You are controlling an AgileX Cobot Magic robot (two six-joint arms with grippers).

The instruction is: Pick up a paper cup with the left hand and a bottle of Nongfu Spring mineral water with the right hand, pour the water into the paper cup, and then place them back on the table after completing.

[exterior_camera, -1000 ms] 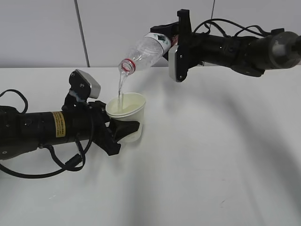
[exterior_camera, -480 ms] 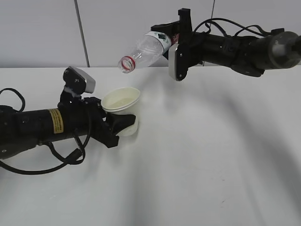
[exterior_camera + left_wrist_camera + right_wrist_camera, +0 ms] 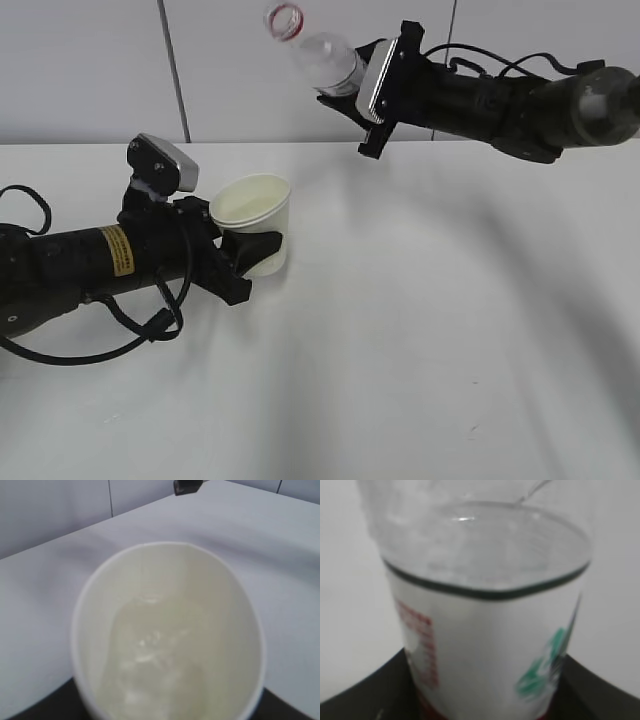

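My left hand (image 3: 252, 250), the black arm with the yellow label, is shut on a white paper cup (image 3: 254, 218) and holds it slightly tilted just over the table (image 3: 450, 330). In the left wrist view the cup (image 3: 170, 630) fills the frame, with clear water (image 3: 150, 665) in its bottom. My right hand (image 3: 345, 80) is shut on the clear Nongfu Spring bottle (image 3: 318, 50), raised high, its open red-ringed mouth pointing up and left. In the right wrist view the bottle (image 3: 485, 605) shows its white label and water inside. No water is falling.
A black cable (image 3: 130, 345) loops on the table under my left arm. A grey panelled wall (image 3: 100, 70) stands behind the table. White tabletop stretches to the right and front of the cup.
The pouring stream stopped. My right hand swung the bottle from mouth-down over the cup to mouth-up and higher. My left hand moved the cup slightly left and back.
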